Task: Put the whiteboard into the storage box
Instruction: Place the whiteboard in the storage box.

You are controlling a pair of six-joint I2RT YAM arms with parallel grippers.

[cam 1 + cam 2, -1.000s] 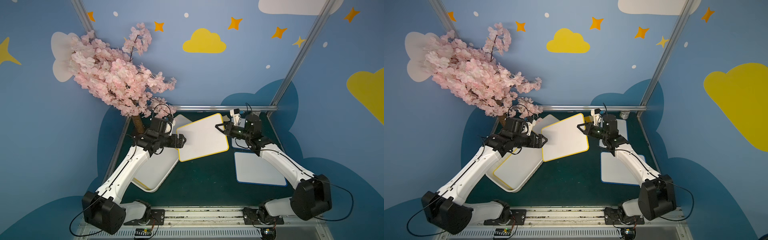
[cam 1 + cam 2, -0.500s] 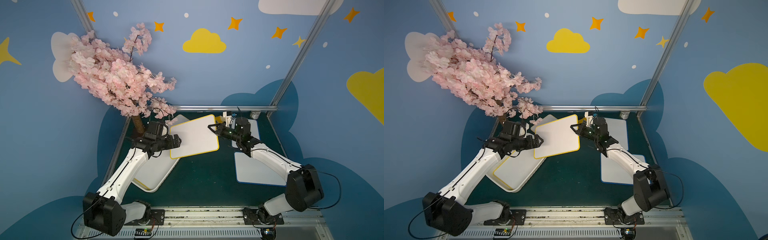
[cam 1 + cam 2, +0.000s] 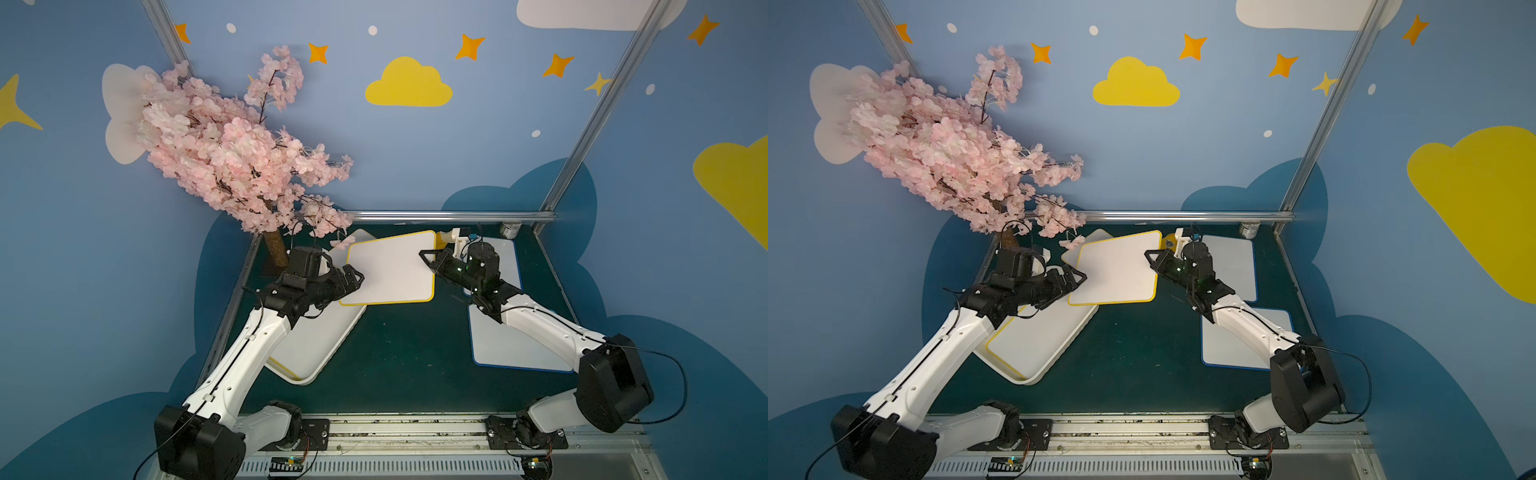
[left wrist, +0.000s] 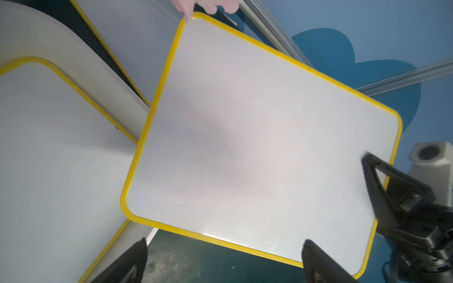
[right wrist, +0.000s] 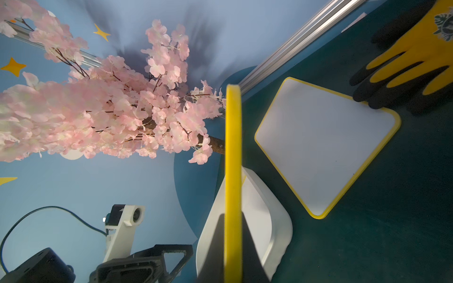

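A yellow-framed whiteboard (image 3: 390, 272) (image 3: 1117, 270) hangs in the air over the back of the table. My right gripper (image 3: 422, 252) (image 3: 1147, 252) (image 5: 232, 245) is shut on its right edge; the right wrist view shows that edge (image 5: 232, 147) end-on between the jaws. My left gripper (image 3: 355, 278) (image 3: 1077, 276) (image 4: 224, 247) stands open at the board's left edge (image 4: 257, 147), holding nothing. The storage box (image 3: 320, 370) (image 3: 1059, 361) (image 4: 85, 73) (image 5: 277, 220) lies below and left of the board. Another yellow-framed whiteboard (image 3: 307, 340) (image 3: 1034, 340) (image 4: 49, 159) lies inside it.
Two blue-framed boards (image 3: 519, 349) (image 3: 507, 266) lie on the right under my right arm. A third yellow-framed board (image 5: 326, 147) lies flat at the back beside a yellow and black glove (image 5: 416, 49). A pink blossom tree (image 3: 232, 158) overhangs the back left corner. A small can (image 3: 510, 229) stands by the back rail.
My right gripper has carried the whiteboard a little to the left and turned it flatter. The left gripper has stayed open by the board's left edge.
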